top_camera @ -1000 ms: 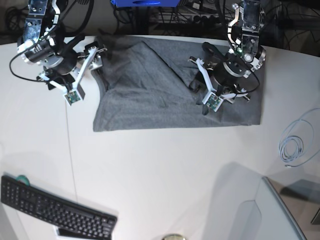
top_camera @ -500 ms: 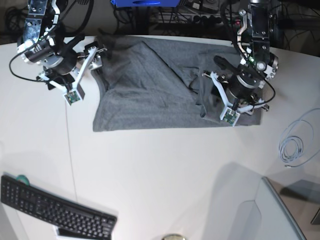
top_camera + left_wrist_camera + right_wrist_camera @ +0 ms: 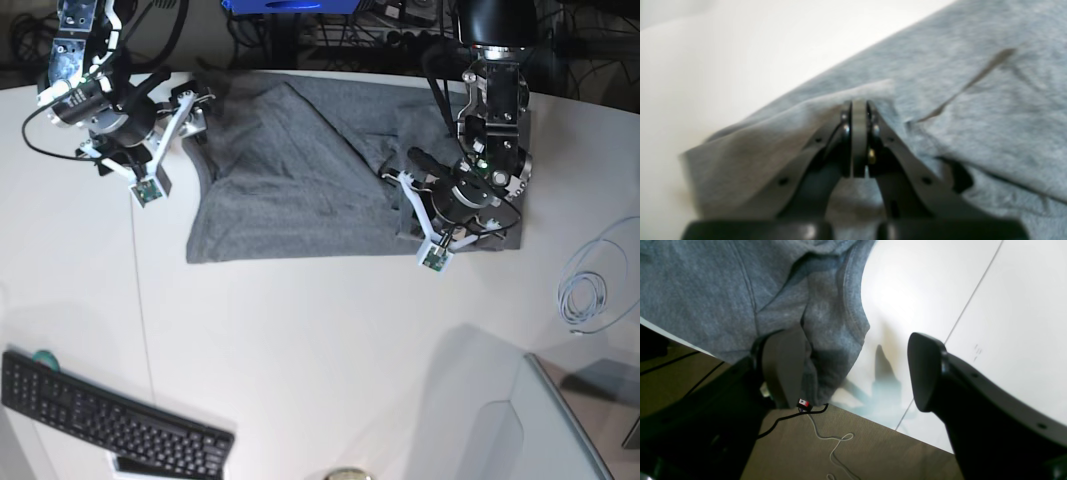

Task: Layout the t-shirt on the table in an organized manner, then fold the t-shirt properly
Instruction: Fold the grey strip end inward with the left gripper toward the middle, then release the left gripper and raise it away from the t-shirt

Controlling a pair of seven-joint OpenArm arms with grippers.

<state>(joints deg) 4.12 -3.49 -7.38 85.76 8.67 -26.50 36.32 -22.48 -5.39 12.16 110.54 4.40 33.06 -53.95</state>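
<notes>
At right of frame, the left hand (image 3: 859, 140) had just closed over the t-shirt (image 3: 295, 205), readying smoothing; the right hand (image 3: 853, 373) gaped.

Left arm (image 3: 492, 120) reaches down from the top of the base view, wrist angled, jaws (image 3: 859, 140) shut with the fingertips together. Right arm (image 3: 100, 90) comes in from the top on the other side, hanging tilted, jaws (image 3: 857, 371) spread wide with nothing between the pads (image 3: 783, 368). Arms well apart, not crossing.
</notes>
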